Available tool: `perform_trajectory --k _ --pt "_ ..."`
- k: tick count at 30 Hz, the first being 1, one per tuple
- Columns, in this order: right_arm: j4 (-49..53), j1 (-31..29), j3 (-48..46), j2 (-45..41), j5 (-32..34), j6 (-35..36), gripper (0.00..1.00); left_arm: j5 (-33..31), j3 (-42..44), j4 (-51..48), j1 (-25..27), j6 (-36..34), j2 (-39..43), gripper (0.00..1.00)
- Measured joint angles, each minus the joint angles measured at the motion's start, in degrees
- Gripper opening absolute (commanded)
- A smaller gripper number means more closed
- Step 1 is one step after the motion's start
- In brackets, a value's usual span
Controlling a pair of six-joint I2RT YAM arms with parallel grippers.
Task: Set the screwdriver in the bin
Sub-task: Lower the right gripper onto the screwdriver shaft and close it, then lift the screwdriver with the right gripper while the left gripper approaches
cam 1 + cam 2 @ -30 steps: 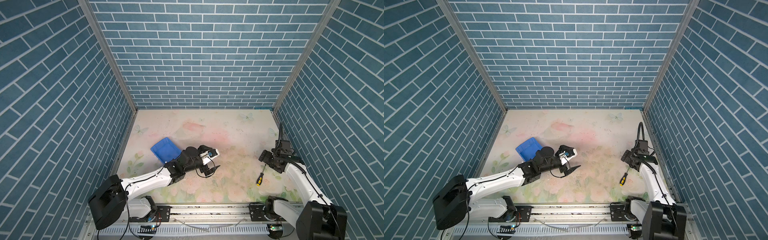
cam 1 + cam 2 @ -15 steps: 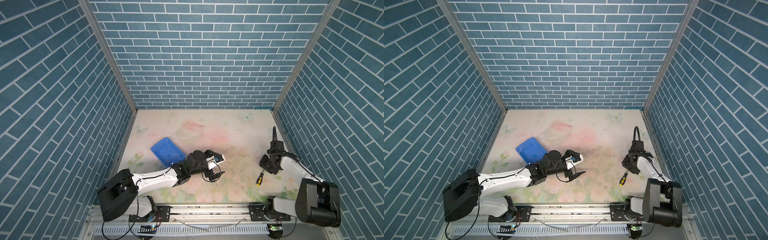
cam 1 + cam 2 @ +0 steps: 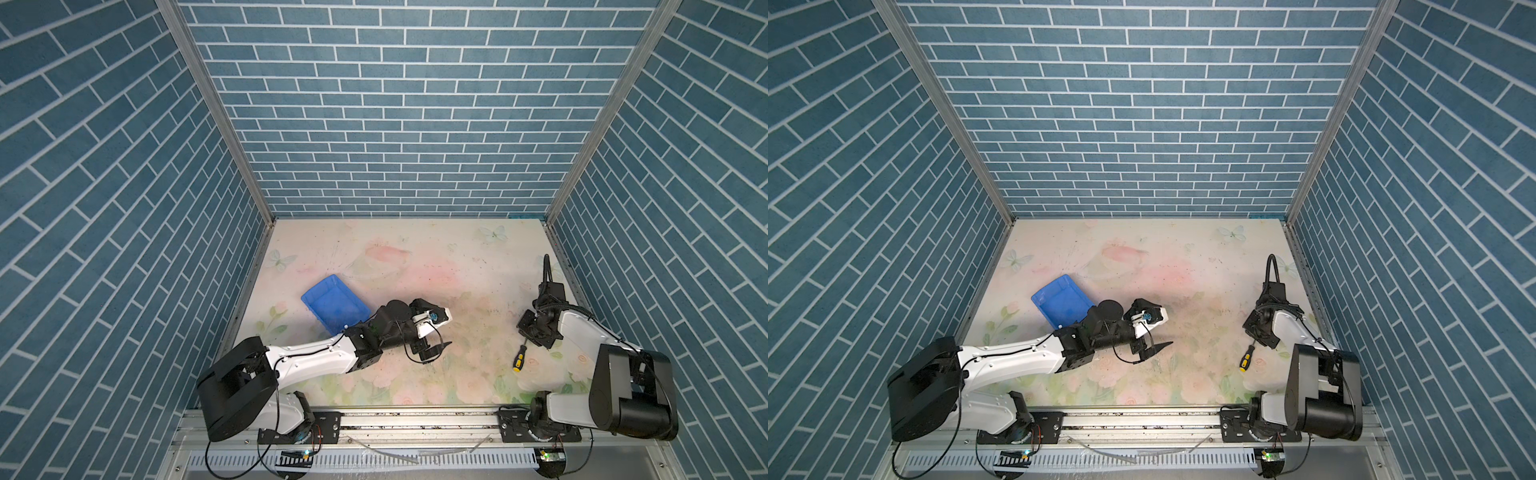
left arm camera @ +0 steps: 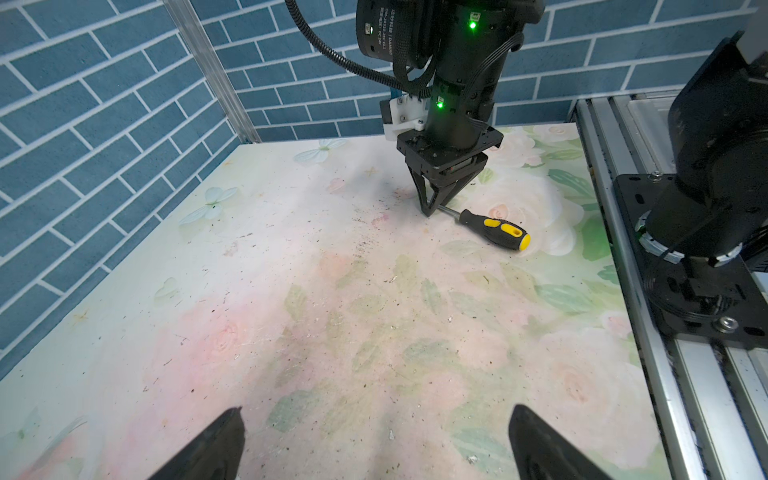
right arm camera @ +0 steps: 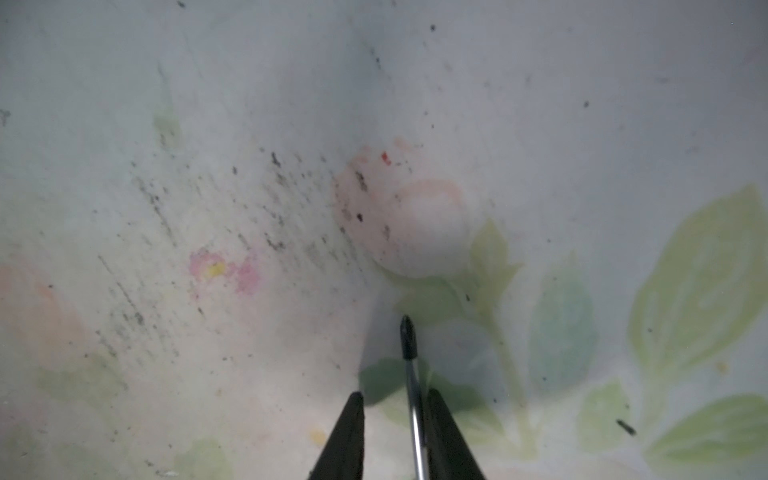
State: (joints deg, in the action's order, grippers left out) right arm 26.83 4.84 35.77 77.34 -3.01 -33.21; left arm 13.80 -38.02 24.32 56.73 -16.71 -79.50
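The right hand (image 5: pixel 394 401) straddles the shaft of the screwdriver (image 4: pixel 493 227), narrowed but not pinching. The left hand (image 4: pixel 374 419), spread wide, hangs between screwdriver and bin (image 3: pixel 328 297).

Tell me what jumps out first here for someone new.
The black-and-yellow screwdriver lies on the floral table at the right, and the right claw stands tip-down over its thin shaft, jaws straddling it. The bright blue bin sits empty at the left, next to the left arm, whose left claw hangs wide open.
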Motion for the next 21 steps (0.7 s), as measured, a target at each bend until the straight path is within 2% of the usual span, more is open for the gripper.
perform_trajectory --k 4,5,10,14,21 --pt "-1.27 0.09 0.00 0.50 0.07 0.02 0.01 -0.02 0.00 0.02 0.00 0.04 -0.02 1.00" --pt "-1.60 0.15 0.00 0.50 -0.15 -0.66 0.00 -0.02 0.00 0.00 0.00 0.07 0.00 1.00" --pt "-1.81 0.15 -0.02 0.44 -0.48 -0.63 0.00 -0.83 0.00 0.04 0.04 0.92 -0.02 1.00" --pt "-1.46 0.13 -0.52 -1.11 -1.01 -0.39 0.00 -3.45 0.00 0.44 0.04 4.35 -0.02 1.00" --pt "-1.99 0.11 -0.81 -12.11 -5.29 3.02 0.00 -9.14 -0.02 1.77 0.04 12.15 -0.02 1.00"
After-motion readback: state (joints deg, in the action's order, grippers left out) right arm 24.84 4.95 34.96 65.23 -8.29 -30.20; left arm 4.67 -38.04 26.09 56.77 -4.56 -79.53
